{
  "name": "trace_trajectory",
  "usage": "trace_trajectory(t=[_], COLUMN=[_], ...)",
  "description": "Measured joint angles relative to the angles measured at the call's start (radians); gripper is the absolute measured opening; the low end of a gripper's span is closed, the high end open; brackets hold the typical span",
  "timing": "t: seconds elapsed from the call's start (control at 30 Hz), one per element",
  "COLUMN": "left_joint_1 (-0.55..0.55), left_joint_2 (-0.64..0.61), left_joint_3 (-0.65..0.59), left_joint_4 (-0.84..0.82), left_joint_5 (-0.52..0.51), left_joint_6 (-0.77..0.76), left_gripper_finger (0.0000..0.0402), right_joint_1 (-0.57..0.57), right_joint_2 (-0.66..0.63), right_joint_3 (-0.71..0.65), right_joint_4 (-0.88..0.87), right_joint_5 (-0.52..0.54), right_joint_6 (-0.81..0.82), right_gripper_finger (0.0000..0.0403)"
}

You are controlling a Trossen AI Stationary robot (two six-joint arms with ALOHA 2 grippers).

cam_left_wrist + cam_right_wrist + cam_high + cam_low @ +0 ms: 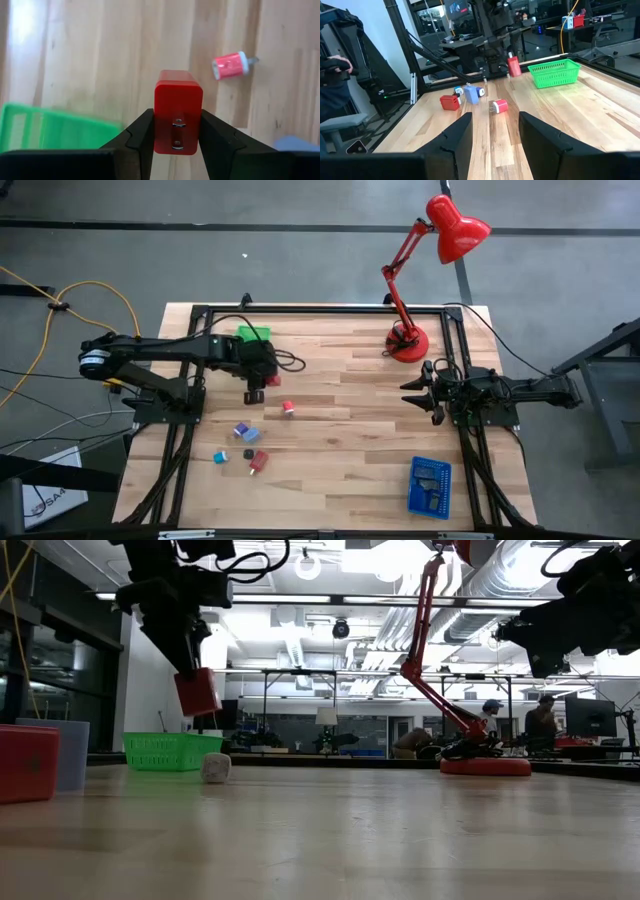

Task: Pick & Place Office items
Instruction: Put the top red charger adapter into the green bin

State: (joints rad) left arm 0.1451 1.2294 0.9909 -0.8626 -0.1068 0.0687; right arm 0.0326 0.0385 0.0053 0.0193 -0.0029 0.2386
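Left gripper from above clamps a red block just beside the green tray. Low view: block hangs upright (long axis vertical) clear of the table. Left wrist shows a red-and-white piece lying nearby. Right gripper waits, fingers spread

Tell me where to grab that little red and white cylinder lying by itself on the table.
Grip the red-and-white cylinder across its red barrel, coming straight down. It lies on its side with bare wood all around, and the white cap end looks narrower.
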Motion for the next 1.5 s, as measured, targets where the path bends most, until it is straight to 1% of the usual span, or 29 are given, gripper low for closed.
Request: trace_trajectory(t=[0.13, 0.2, 0.47, 0.57, 0.8, 0.97, 1.1, 1.17, 1.3, 1.5], left_joint_1=[0.048, 0.074, 0.19, 0.24, 0.352, 0.415, 0.448, 0.456, 0.463, 0.486], left_joint_2=[-0.029, -0.046, -0.11, -0.122, -0.121, -0.121, -0.103, -0.086, -0.031, 0.036], left_joint_3=[0.0, 0.0, 0.0, 0.0, 0.0, 0.0, 0.0, 0.0, 0.001, 0.001], left_joint_4=[-0.005, -0.005, -0.019, -0.044, -0.073, -0.073, -0.073, -0.072, -0.072, -0.038], left_joint_5=[-0.007, -0.027, -0.036, -0.055, -0.114, -0.136, -0.139, -0.138, -0.137, -0.137], left_joint_6=[-0.036, -0.047, -0.062, -0.074, -0.203, -0.356, -0.482, -0.517, -0.553, -0.556], left_gripper_finger=[0.0118, 0.0118, 0.0118, 0.0118, 0.0118, 0.0118, 0.0118, 0.0118, 0.0118, 0.0118], right_joint_1=[0.0, 0.0, 0.0, 0.0, 0.0, 0.0, 0.0, 0.0, 0.0, 0.0], right_joint_2=[0.0, 0.0, 0.0, 0.0, 0.0, 0.0, 0.0, 0.0, 0.0, 0.0], right_joint_3=[0.0, 0.0, 0.0, 0.0, 0.0, 0.0, 0.0, 0.0, 0.0, 0.0], right_joint_4=[0.0, 0.0, 0.0, 0.0, 0.0, 0.0, 0.0, 0.0, 0.0, 0.0], right_joint_5=[0.0, 0.0, 0.0, 0.0, 0.0, 0.0, 0.0, 0.0, 0.0, 0.0], right_joint_6=[0.0, 0.0, 0.0, 0.0, 0.0, 0.0, 0.0, 0.0, 0.0, 0.0], right_gripper_finger=[0.0146, 0.0146, 0.0146, 0.0146, 0.0146, 0.0146, 0.0146, 0.0146, 0.0146, 0.0146])
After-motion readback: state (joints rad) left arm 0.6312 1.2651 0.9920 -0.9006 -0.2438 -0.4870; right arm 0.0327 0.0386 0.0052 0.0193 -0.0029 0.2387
